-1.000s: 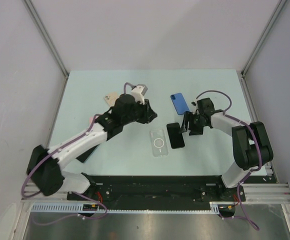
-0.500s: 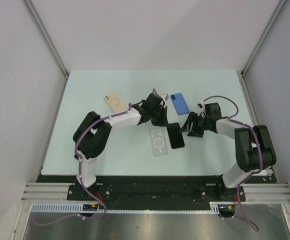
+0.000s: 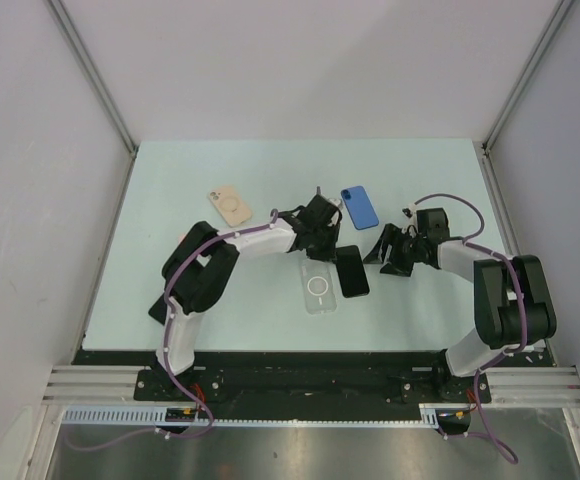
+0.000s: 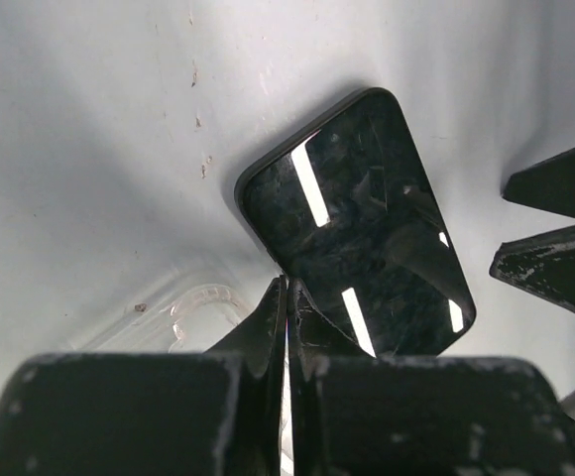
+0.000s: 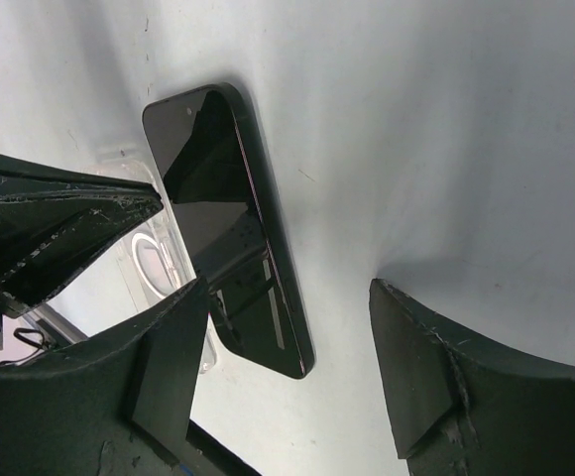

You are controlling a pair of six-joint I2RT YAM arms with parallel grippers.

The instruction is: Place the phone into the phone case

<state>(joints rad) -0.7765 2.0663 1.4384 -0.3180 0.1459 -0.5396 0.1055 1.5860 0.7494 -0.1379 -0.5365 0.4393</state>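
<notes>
Pale bench (image 3: 170, 180), white walls. Item: black phone (image 3: 351, 271), flat, glossy face up, just beside clear phone case (image 3: 317, 287). Judged rigid, thin, slick, scratch-prone; grip across long edges. My left jaws pressed together, empty, tips at phone's edge. My right jaws spread, empty, alongside.

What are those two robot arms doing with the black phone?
They are trying to get the black phone into the clear case. The phone lies flat beside the case, not in it yet. The left gripper is shut, tips at the phone's edge; the right gripper is open on its other side.
</notes>
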